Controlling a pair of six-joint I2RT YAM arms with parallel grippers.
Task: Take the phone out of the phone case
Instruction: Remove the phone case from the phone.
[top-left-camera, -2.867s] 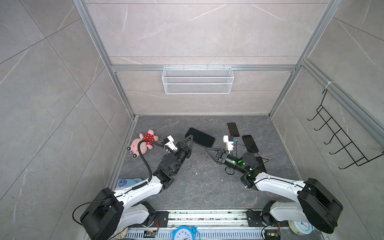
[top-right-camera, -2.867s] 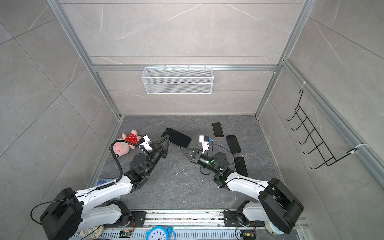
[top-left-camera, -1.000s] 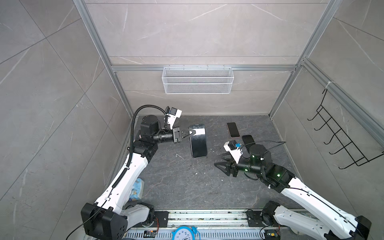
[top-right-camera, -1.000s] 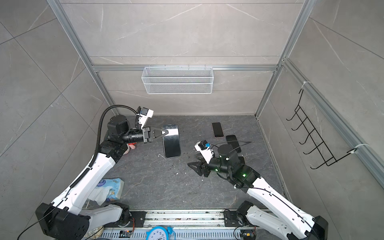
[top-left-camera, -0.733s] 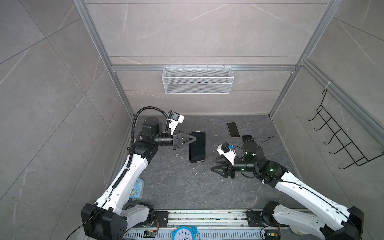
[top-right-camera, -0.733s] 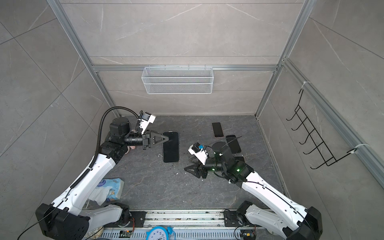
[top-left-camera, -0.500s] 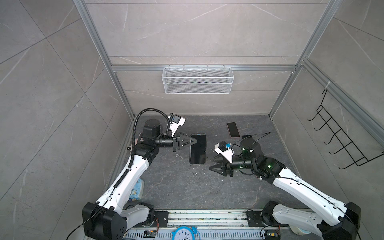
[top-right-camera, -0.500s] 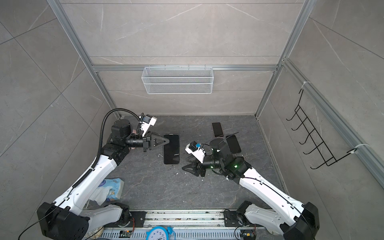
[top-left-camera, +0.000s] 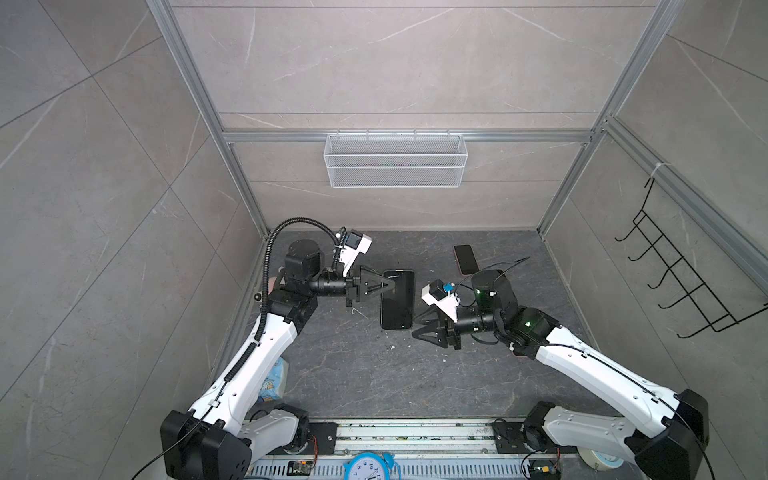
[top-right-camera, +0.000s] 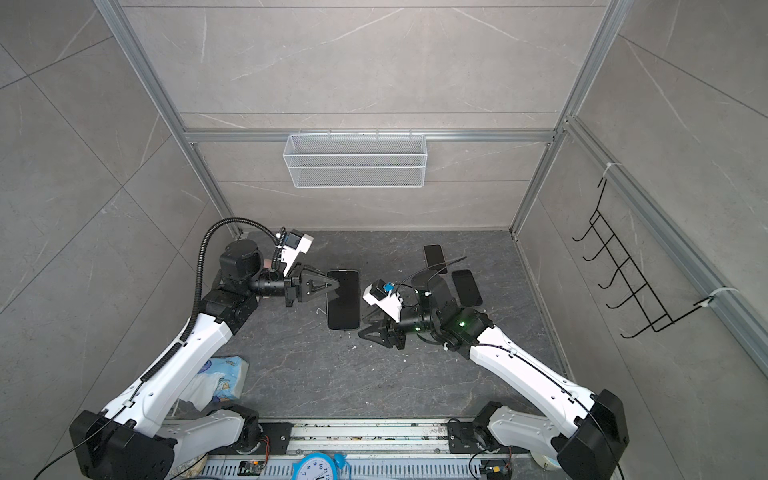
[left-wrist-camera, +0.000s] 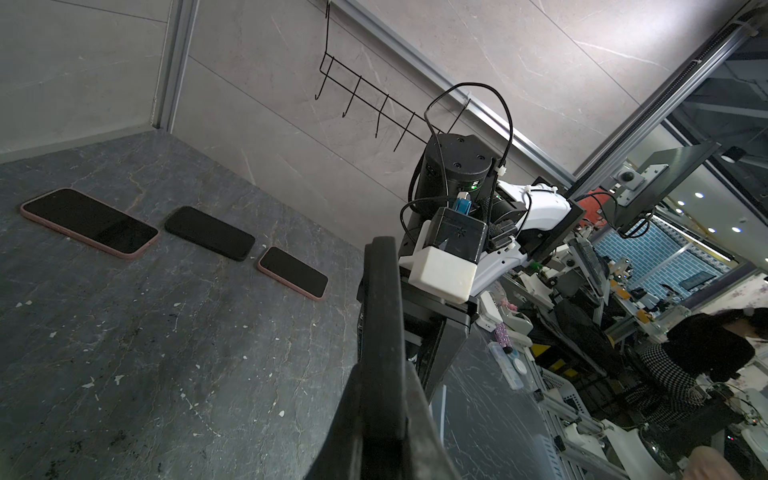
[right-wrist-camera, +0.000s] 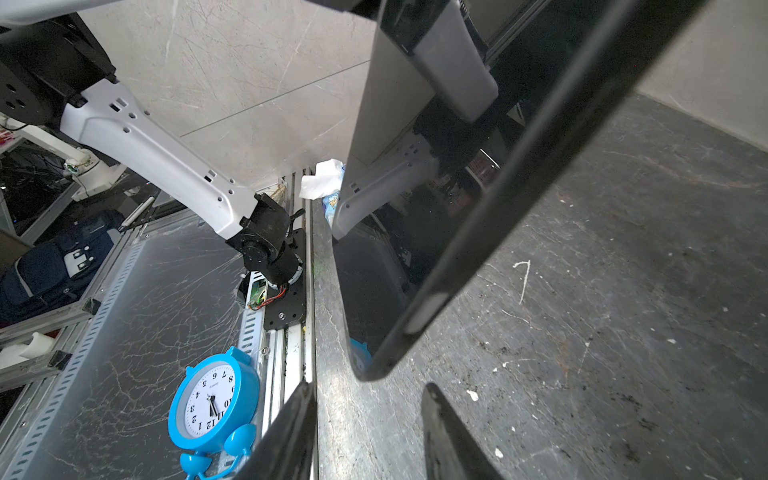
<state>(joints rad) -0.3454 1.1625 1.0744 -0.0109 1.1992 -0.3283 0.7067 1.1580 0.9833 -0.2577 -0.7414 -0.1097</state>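
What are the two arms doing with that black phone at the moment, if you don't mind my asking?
The left gripper is shut on one long edge of the phone, holding it above the table. The right gripper hangs open just off the phone's near corner, touching nothing. The phone is not yet out of its case. Three other phones lie flat on the table to the right.

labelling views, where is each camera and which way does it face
Top views: high above the front rail, looking down at the table; left arm, right arm show.
Left wrist: on left arm, faces right arm; shut left gripper shows.
Right wrist: on right arm, faces left arm; open right gripper shows.
Wrists share the clamped phone.
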